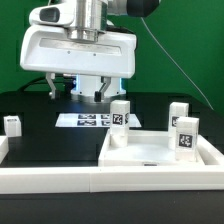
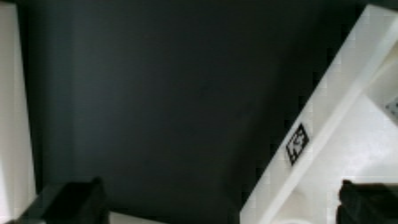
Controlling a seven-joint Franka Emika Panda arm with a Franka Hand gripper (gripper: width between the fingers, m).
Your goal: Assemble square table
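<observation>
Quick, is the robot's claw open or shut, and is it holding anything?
Gripper: open, holding nothing; its two dark fingers stand wide apart above the black table.

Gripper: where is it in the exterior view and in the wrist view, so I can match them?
Exterior view: the gripper is at upper centre, open, above the far part of the black table.
Wrist view: only its two dark fingertips show, at the picture's edge, set wide apart.
Shared landmark: the black table, which fills most of the wrist view.
</observation>
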